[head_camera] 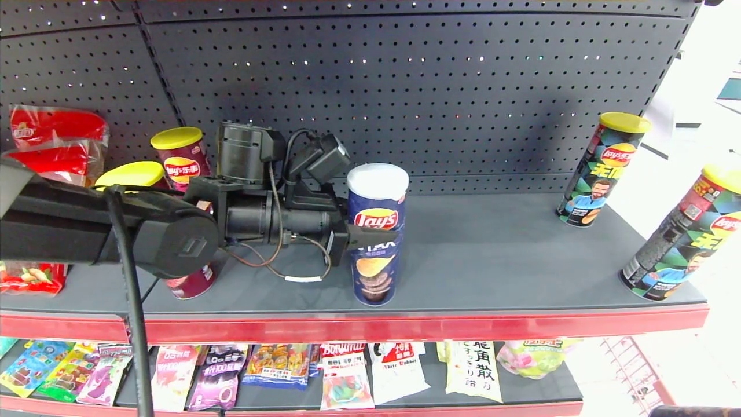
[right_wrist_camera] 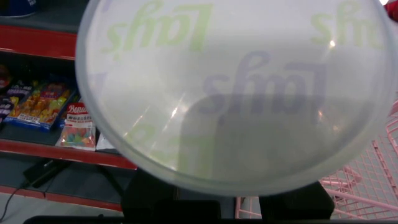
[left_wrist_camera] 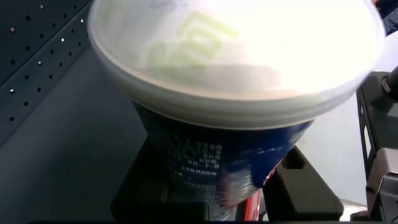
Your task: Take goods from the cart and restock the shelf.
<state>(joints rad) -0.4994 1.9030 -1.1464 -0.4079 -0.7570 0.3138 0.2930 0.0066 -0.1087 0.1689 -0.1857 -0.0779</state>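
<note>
left hand [head_camera: 375,238] around blue can [head_camera: 377,200], right hand [right_wrist_camera: 227,208] around white-lidded can [right_wrist_camera: 236,93]

Blue can [head_camera: 375,272] glossy; lid [head_camera: 378,180] smooth plastic; shelf [head_camera: 492,255] matt metal.

blue chip can [left_wrist_camera: 214,155], white lid [left_wrist_camera: 236,56]
it sat between the left gripper's [left_wrist_camera: 224,200] dark fingers [left_wrist_camera: 306,186] over the grey shelf [left_wrist_camera: 62,168], pegboard [left_wrist_camera: 28,56] beside it.

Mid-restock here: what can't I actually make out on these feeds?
Head view: the left arm hides most of the red can behind it.
Left wrist view: the blue can's own white lid hides its base and the shelf contact.
Right wrist view: a clear lid hides whatever is beneath it and the cart's contents.
</note>
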